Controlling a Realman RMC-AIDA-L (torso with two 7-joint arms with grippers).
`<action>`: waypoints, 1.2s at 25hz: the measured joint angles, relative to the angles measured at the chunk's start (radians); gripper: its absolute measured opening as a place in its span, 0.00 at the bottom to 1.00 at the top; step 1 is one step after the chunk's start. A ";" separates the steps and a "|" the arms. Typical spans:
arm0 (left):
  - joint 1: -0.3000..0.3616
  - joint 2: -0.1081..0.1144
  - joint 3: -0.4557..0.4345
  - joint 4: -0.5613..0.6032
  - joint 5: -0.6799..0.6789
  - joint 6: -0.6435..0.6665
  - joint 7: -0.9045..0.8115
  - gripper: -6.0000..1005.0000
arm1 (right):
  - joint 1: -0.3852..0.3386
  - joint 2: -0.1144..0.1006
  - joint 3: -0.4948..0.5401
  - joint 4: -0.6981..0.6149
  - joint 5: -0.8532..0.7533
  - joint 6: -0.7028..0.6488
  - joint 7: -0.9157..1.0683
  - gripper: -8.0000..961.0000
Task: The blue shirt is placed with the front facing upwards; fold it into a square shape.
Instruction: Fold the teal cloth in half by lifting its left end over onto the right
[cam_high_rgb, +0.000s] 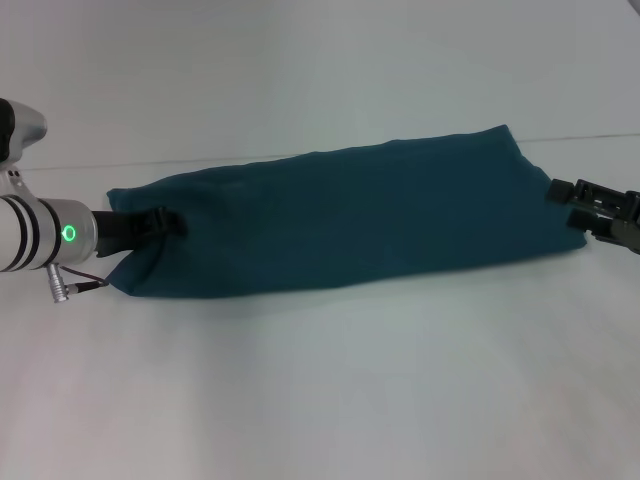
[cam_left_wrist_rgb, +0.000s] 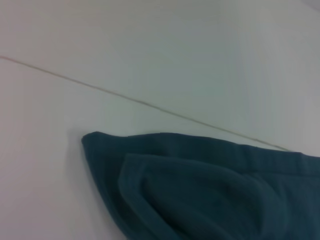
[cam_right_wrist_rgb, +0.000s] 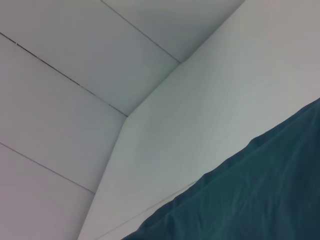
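Left gripper (cam_high_rgb: 160, 224) is closing on one blue shirt (cam_high_rgb: 340, 215); right gripper (cam_high_rgb: 560, 192) state unclear.

One blue shirt (cam_high_rgb: 340, 215) (folded into long strip), one white table (cam_high_rgb: 320, 390), two pincers: left pincer (cam_high_rgb: 165, 224), right pincer (cam_high_rgb: 562, 192).

Blue shirt (cam_high_rgb: 340, 215) lies folded into a long band across the table (cam_high_rgb: 320, 400), running left to right. Left gripper (cam_high_rgb: 165, 224) sits on its left end; right gripper (cam_high_rgb: 560, 192) at its right end.
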 joint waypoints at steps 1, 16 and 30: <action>0.000 0.000 0.000 0.000 0.000 0.000 0.000 0.60 | 0.000 0.000 0.000 0.000 0.000 0.000 0.000 0.96; 0.015 -0.025 0.041 0.062 0.008 0.009 0.007 0.09 | -0.001 0.000 0.002 0.000 0.001 -0.001 0.001 0.97; 0.146 -0.008 0.040 0.231 0.010 0.087 -0.054 0.07 | -0.011 0.000 0.026 0.014 0.001 0.001 0.001 0.97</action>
